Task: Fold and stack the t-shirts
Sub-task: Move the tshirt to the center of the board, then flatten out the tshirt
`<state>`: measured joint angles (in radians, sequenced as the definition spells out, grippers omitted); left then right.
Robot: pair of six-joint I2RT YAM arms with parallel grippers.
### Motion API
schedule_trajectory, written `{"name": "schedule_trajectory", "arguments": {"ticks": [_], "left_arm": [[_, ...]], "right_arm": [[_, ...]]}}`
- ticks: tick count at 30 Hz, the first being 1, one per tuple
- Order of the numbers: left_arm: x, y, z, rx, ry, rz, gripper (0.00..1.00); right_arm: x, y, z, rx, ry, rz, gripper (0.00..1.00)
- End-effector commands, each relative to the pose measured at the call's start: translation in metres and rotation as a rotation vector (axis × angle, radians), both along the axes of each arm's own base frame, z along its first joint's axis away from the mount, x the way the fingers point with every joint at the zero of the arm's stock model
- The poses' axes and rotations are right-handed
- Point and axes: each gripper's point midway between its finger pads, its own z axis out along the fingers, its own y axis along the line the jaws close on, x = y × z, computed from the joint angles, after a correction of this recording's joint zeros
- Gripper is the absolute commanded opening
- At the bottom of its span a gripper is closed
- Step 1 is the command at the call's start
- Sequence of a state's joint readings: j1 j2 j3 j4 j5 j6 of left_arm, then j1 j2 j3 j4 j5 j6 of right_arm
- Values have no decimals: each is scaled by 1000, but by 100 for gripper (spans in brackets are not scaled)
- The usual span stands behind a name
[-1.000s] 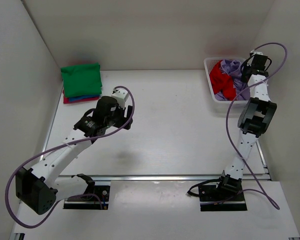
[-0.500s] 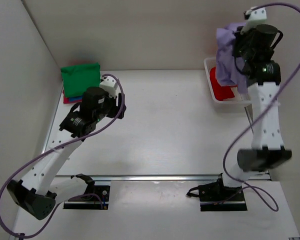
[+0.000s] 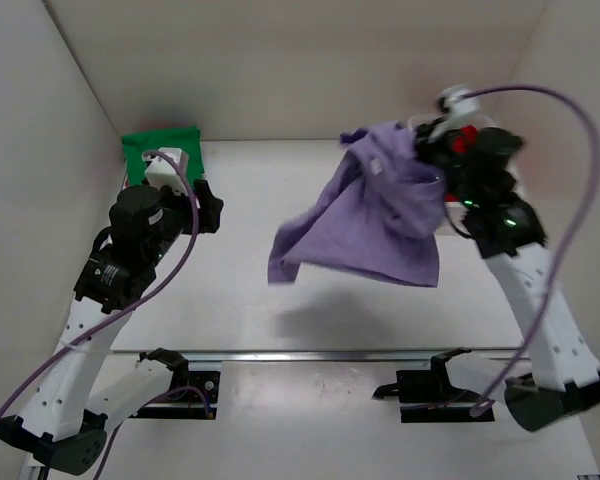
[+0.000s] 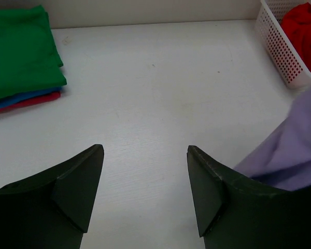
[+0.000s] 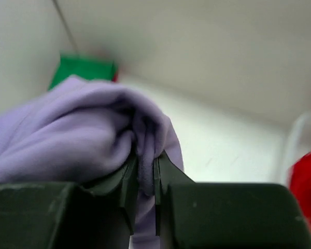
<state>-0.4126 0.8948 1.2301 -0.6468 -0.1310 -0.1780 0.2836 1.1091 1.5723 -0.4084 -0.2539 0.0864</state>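
Our right gripper (image 5: pixel 145 168) is clamped tight on the lavender-purple t-shirt (image 3: pixel 365 215), dangling unfolded above the white table (image 3: pixel 230 300). Our left gripper (image 4: pixel 145 171) gapes empty. Done, we reckon: the green-topped folded stack (image 4: pixel 20 49) at ten o'clock. To go: this one, plus the red t-shirt (image 4: pixel 303 28) in the white plastic lattice basket (image 4: pixel 280 49) at two (nothing blocking).

The left gripper (image 4: pixel 145 189) stands wide open above the table (image 4: pixel 145 78), with a green tee (image 4: pixel 20 49) topping the stack (image 4: pixel 26 98) at far left, a red tee (image 4: pixel 303 28) in the basket (image 4: pixel 280 49), and a lavender tee (image 4: pixel 295 150) at the right edge
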Motion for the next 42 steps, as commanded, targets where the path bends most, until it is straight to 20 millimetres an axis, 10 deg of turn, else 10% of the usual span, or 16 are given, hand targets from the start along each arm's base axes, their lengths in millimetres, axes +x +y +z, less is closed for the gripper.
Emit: {"name": "schedule_trajectory", "arguments": {"ticks": [1, 10, 15, 20, 23, 42], "left_arm": [[-6, 6, -4, -27, 22, 21, 76], [-12, -29, -73, -79, 206, -124, 84], [-39, -71, -163, -9, 421, -277, 86], [-58, -100, -219, -1, 541, -373, 86], [-63, -118, -224, -29, 551, -417, 85], [-30, -105, -229, -57, 567, -269, 80]], "right_arm": [[31, 52, -105, -17, 252, 87, 0], [51, 102, -255, -217, 556, 5, 8], [65, 82, -279, -266, 631, -140, 65], [71, 35, -294, -221, 716, -281, 74], [63, 24, -298, -222, 746, -251, 56], [-79, 21, -400, -342, 1084, -143, 58]]}}
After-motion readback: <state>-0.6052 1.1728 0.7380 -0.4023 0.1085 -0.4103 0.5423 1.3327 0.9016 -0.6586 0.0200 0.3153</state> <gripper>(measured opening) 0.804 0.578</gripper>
